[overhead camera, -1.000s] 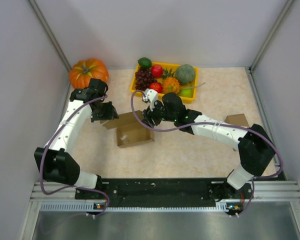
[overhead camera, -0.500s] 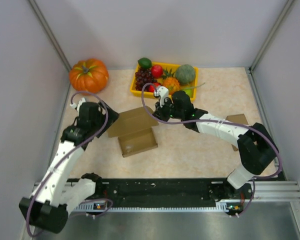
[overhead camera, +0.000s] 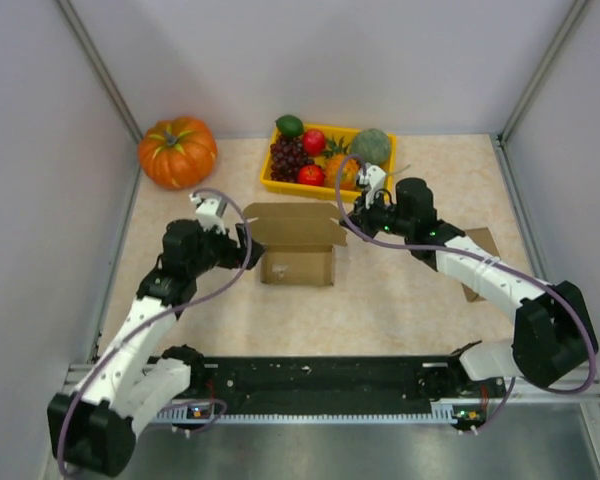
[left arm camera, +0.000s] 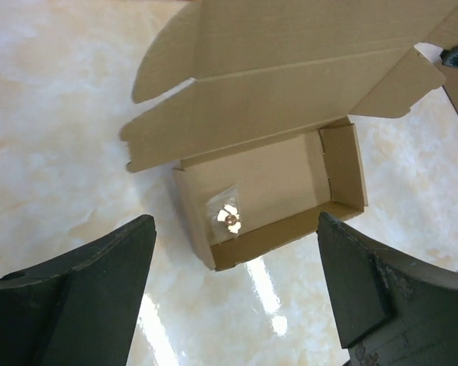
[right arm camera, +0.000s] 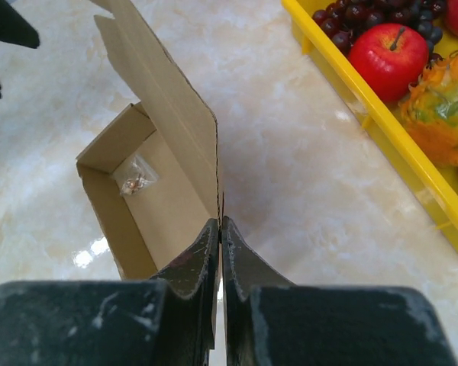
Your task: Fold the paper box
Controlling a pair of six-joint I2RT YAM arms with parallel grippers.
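Marbled tabletop (overhead camera: 400, 300) bears paper box (overhead camera: 298, 262), flap pinched by right hand (right arm camera: 219, 229).

The box (overhead camera: 298, 262) is plain brown cardboard; the clear packet (left arm camera: 227, 217) inside holds something pale, perhaps copper-tinged. The table (overhead camera: 380, 300) is cream with beige marbling. At eleven o'clock from the box, an orange ribbed pumpkin (overhead camera: 177, 150). At twelve to one, a yellow tray (right arm camera: 374, 118) with a red apple (right arm camera: 387, 57), dark purple grapes (overhead camera: 288, 157) and a green lime (overhead camera: 290, 125).
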